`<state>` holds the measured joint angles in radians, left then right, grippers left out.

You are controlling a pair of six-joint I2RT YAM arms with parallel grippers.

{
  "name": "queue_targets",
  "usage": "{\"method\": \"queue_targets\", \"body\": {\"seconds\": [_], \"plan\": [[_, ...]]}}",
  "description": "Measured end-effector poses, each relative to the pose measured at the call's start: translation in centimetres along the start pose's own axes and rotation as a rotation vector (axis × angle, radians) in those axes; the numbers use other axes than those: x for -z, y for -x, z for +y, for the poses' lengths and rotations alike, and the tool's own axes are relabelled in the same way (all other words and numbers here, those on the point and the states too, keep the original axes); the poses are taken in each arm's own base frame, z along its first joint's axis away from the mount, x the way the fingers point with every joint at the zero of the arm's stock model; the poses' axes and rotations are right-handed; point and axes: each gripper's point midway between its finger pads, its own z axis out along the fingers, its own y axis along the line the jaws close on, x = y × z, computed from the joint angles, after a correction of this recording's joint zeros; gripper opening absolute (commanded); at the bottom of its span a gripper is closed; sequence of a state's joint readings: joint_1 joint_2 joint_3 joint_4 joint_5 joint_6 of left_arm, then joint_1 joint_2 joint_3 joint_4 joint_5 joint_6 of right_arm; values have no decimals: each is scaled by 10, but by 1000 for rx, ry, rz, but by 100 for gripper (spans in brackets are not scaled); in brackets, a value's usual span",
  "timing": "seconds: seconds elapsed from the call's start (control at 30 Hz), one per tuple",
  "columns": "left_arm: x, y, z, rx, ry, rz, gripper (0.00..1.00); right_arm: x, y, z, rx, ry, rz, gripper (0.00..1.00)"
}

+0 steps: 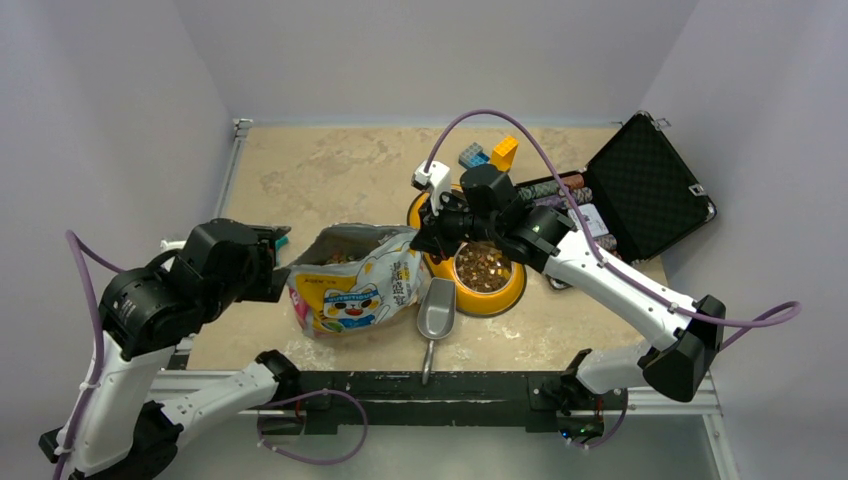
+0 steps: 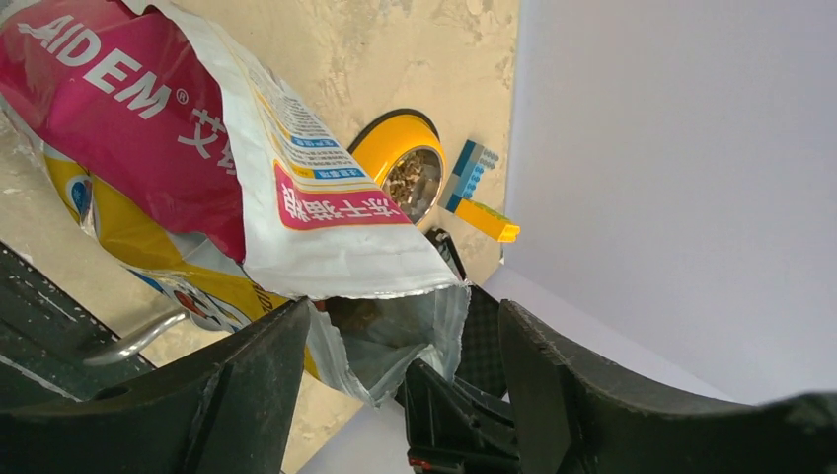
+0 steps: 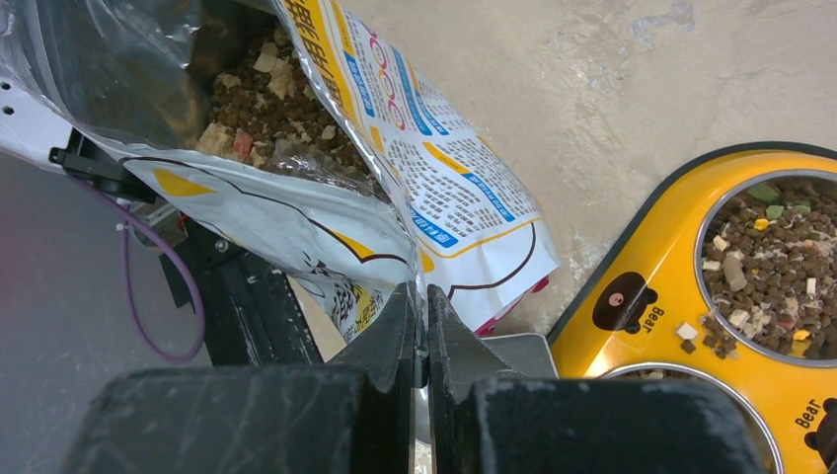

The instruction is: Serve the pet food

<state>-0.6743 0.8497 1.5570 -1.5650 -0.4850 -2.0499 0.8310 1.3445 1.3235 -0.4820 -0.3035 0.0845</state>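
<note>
The pet food bag [image 1: 355, 285], glossy white, orange and pink with a cartoon cat, lies on the table with its mouth open. Brown kibble [image 3: 266, 99] shows inside it. My right gripper [image 1: 422, 240] is shut on the bag's upper edge, and in the right wrist view the foil edge is pinched between its jaws [image 3: 424, 311]. My left gripper [image 1: 274, 262] is open at the bag's left end. In the left wrist view a torn corner of the bag [image 2: 395, 326] hangs between its spread fingers [image 2: 405, 375]. The yellow double bowl [image 1: 505, 298] holds kibble [image 3: 770, 257].
A metal scoop [image 1: 436, 310] lies in front of the bowl, handle toward the near edge. An open black case [image 1: 650, 185] with striped poker chips [image 1: 550, 188] stands at the back right. Toy bricks [image 1: 490, 153] lie behind the bowl.
</note>
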Motion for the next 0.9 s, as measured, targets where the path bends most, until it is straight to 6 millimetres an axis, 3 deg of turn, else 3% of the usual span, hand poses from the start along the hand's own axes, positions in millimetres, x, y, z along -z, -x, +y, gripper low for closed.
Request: {"method": "queue_targets", "body": {"seconds": [0.13,0.37,0.43,0.57,0.63,0.73,0.77,0.83,0.87,0.9], "plan": [[-8,-1,4,0,17,-15,70,0,0,0,6,0,0,0],[-28,-4,32,-36,109,-38,64,-1,0,0,22,0,0,0],[-32,-3,38,-40,119,-46,51,-1,0,0,28,-2,0,0],[-34,4,48,-38,120,-60,13,-2,0,0,43,-7,0,0],[-33,6,50,-40,118,-65,2,-2,0,0,56,-11,-2,3],[-34,10,54,-52,113,-77,0,-3,1,0,89,-12,-3,19],[-34,11,55,-57,106,-78,0,-3,1,0,103,-13,-4,31],[-33,13,56,-69,98,-79,0,-3,1,-1,141,-25,-4,65],[-33,14,56,-76,94,-82,0,-2,1,-2,153,-31,-4,75],[-33,15,56,-86,93,-86,0,0,1,-2,181,-38,-2,78]]}}
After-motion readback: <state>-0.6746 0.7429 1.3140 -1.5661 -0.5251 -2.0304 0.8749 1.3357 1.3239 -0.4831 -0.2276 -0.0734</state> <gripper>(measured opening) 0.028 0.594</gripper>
